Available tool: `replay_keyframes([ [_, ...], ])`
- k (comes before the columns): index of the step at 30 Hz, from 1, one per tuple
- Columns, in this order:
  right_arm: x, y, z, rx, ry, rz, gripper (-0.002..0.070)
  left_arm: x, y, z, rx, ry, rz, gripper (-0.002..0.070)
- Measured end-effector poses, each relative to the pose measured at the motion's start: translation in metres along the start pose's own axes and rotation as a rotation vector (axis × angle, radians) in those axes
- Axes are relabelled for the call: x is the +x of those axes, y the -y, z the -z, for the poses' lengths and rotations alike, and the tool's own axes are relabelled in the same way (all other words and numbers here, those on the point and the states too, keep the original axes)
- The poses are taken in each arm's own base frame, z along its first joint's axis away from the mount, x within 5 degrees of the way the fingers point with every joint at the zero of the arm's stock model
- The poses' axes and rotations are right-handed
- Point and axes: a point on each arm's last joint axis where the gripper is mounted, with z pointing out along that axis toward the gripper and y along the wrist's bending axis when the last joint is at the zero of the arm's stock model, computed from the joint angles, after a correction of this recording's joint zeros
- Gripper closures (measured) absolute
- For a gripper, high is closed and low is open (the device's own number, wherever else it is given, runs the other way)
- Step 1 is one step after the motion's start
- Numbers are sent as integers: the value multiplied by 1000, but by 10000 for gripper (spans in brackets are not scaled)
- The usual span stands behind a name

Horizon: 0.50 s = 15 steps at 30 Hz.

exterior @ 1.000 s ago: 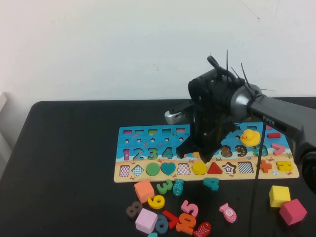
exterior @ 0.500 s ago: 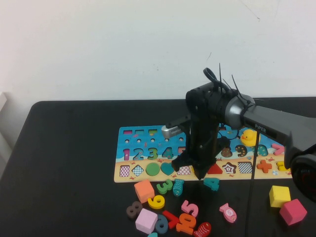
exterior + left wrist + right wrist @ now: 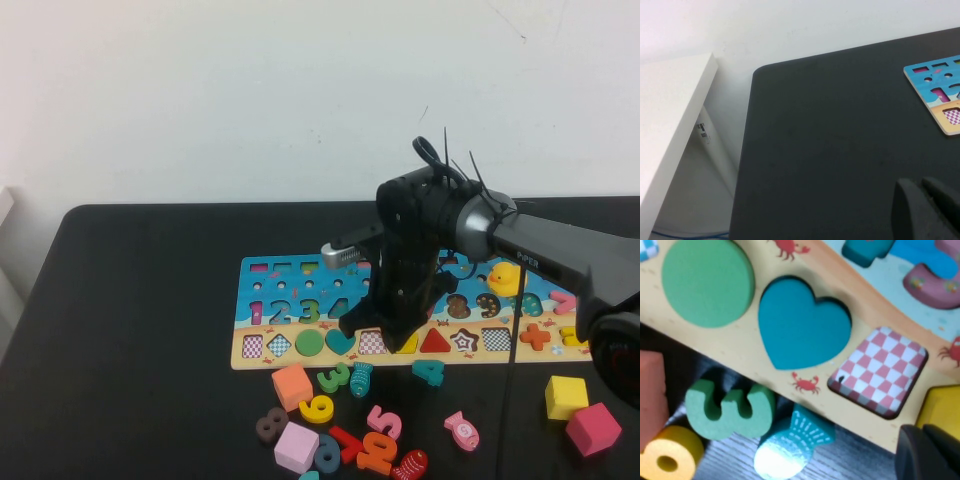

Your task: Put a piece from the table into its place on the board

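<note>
Hovering right gripper (image 3: 385, 335) over board (image 3: 290, 350), grip unclear, heart (image 3: 800, 322) seated, left gripper (image 3: 927, 210) parked, grip unclear

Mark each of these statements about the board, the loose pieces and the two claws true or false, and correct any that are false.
1. The teal heart sits in its slot on the board. True.
2. The green 3 is already placed on the board. False: it lies on the table beside the board's edge.
3. The right claw hangs over the board's shape row. True.
4. The left claw is above the board. False: it is over bare table, off the board's end.
5. The pink checkered slot is filled. False: it is empty.
</note>
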Motion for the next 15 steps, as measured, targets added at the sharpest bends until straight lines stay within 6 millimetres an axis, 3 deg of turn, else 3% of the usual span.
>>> replay_keyframes([
  [4,-3,0,6,-1,33,0,657,0,0,0,0,0,0,677],
  [10,-10,-4,57,-6,182,7,657,0,0,0,0,0,0,677],
  [15,-2,-6,97,-4,288,25,657,0,0,0,0,0,0,677],
])
